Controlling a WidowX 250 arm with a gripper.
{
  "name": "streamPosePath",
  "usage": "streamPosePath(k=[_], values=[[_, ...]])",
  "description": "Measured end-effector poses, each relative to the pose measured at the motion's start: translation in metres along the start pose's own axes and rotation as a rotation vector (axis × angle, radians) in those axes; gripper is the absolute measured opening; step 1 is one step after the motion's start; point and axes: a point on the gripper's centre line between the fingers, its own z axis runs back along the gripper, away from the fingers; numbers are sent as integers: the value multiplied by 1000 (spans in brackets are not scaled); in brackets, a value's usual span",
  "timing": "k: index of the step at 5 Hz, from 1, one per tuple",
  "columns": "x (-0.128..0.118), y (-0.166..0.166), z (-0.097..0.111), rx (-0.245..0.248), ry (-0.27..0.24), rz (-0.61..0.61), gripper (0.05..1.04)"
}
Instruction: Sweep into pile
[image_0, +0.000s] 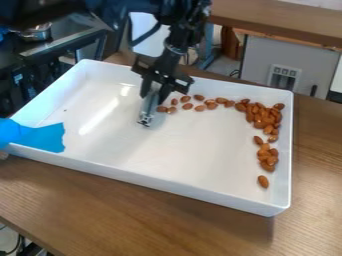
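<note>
Tabletop of brown wood (153, 215) was nearest, with a big white tray with low walls (133, 172) on it. One small brown almond (263, 181) lay alone by the near right corner. Behind it sat a little bunch of almonds (268, 158). A flat, bright blue piece (41, 137) lay over the left edge. Farther back, the black two-finger claw (153, 91) pinched a thin silver metal tool (149, 108). More almonds (264, 116) made a heap near the far right corner, with a loose line toward the tool.
</note>
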Motion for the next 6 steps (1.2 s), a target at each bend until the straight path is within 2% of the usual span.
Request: streamPosePath(k=[2, 4, 6], values=[[-6, -46, 20, -24, 5, -11, 378], [-14, -81, 29, -18, -11, -9, 378], [-29, -125, 50, -65, 0, -54, 378]])
